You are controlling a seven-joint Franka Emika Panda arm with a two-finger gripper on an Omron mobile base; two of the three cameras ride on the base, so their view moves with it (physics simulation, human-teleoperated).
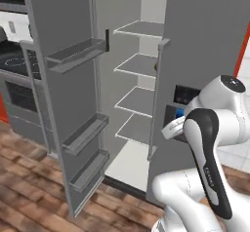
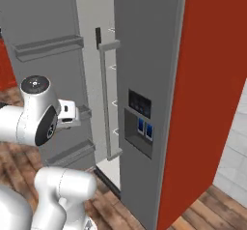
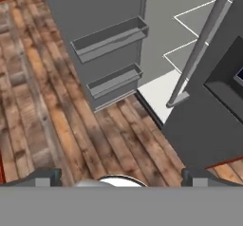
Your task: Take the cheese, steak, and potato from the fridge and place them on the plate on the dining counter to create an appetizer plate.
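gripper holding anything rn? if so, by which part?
Nothing held. The gripper has its jaws wide open over the wood floor, in front of the open fridge.

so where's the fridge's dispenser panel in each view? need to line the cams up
Left base view: dispenser panel sits right of centre on the shut door, partly behind the arm.
Right base view: centre, on the shut door's face, blue marks at its lower part.
Hand view: far right edge, a dark recessed slice.
Shared landmark: the shut door's long grey handle.

White-edged grey shelves (image 1: 136,101) inside the fridge (image 1: 195,41) — above the wood-plank floor (image 3: 71,135).
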